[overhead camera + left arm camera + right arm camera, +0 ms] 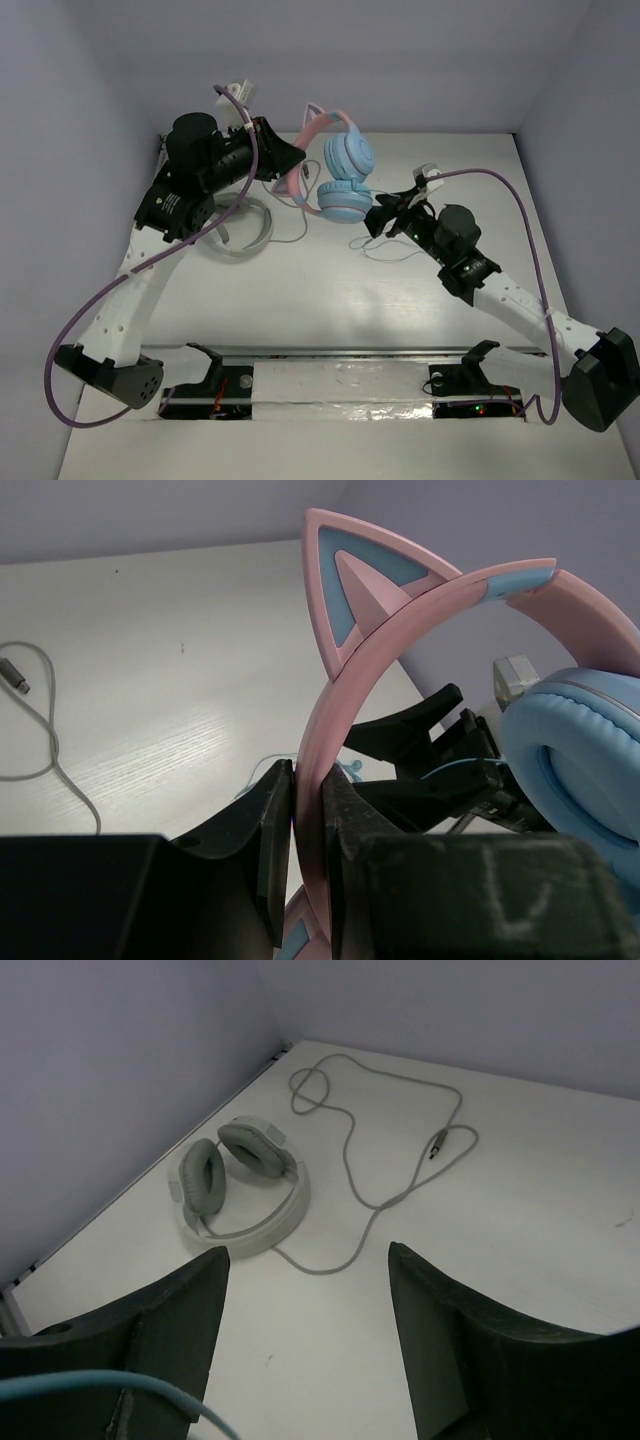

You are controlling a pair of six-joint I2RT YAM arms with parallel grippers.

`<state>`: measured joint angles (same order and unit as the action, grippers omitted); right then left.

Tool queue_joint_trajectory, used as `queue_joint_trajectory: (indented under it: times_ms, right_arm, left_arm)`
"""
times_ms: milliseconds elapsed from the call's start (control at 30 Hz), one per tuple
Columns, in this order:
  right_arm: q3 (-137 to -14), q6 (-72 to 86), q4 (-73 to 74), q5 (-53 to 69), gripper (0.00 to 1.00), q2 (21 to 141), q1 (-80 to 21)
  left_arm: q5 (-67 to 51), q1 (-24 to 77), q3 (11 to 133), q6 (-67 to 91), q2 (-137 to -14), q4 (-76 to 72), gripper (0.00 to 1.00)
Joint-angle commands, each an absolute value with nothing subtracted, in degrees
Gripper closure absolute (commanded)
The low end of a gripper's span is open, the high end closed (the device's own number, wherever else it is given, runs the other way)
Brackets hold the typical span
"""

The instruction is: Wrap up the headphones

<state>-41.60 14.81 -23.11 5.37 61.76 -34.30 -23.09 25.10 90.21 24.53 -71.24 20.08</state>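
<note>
The headphones point(340, 172) have a pink cat-eared headband point(400, 630) and light-blue earcups point(580, 760), and are held off the table at the back centre. My left gripper point(283, 165) is shut on the headband, which is pinched between its fingers in the left wrist view point(308, 815). My right gripper point(385, 213) is open just right of the lower earcup. In the right wrist view point(305, 1260) nothing sits between its jaws. The thin light-blue cable point(100, 1385) runs across its left finger and trails onto the table point(380, 250).
A grey-white headset point(240, 1185) lies on the table at the left point(245, 235), under my left arm. Its loose grey cable point(400, 1150) snakes across the table beside it. The purple walls enclose the back and sides.
</note>
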Motion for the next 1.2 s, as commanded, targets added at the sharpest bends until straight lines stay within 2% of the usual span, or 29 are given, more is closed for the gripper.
queue_joint_trajectory:
  times_ms: [0,67,233,300,367,467,567,700,733,767,900,1000,1167]
  right_arm:
    - [-40.6,15.1,-29.4,11.6,0.31,60.9,-34.5]
    - [-40.1,15.9,-30.5,14.9,0.36,62.9,-34.5]
    - [-38.2,17.8,-35.0,18.4,0.43,65.0,-34.5]
    - [-38.6,18.4,-35.2,19.7,0.52,65.7,-34.5]
    - [-38.8,18.5,-35.1,21.7,0.65,66.1,-34.5]
    - [-37.5,19.7,-35.1,22.2,0.75,65.2,-34.5]
    - [-35.3,21.5,-34.4,21.6,0.78,62.0,-34.5]
    - [-33.7,23.0,-28.5,21.2,0.79,57.7,-34.5]
    - [-33.5,23.5,-27.8,20.9,0.81,56.9,-34.5]
    - [-33.4,24.0,-26.9,20.7,0.89,56.6,-34.5]
    - [-33.1,27.3,-21.9,18.4,0.99,56.0,-34.5]
    - [-34.1,27.9,-13.8,13.5,1.0,56.0,-35.6]
    - [-36.7,30.0,0.4,2.6,1.0,51.1,-37.6]
  left_arm:
    - [-25.1,25.5,94.5,27.2,-68.0,16.5,1.0]
    - [-26.5,25.5,95.1,27.9,-68.4,16.0,1.0]
    - [-28.6,25.5,96.5,29.7,-68.6,14.6,1.0]
    - [-28.3,25.5,97.2,29.8,-68.6,14.8,1.0]
    - [-27.9,25.5,97.7,29.6,-68.8,14.8,1.0]
    - [-27.2,25.5,98.2,29.4,-69.3,14.9,1.0]
    - [-25.4,25.5,100.3,28.3,-70.6,15.5,1.0]
    - [-22.6,25.5,106.3,27.4,-75.0,16.8,1.0]
    - [-21.9,25.5,107.4,27.7,-76.0,16.4,1.0]
    - [-21.5,25.5,108.7,28.1,-76.8,16.0,1.0]
    - [-18.6,25.0,108.5,31.4,-81.5,11.0,1.0]
    - [-16.5,23.6,107.8,33.3,-85.1,9.1,1.0]
    - [-3.9,20.0,105.9,29.6,-88.6,10.2,1.0]
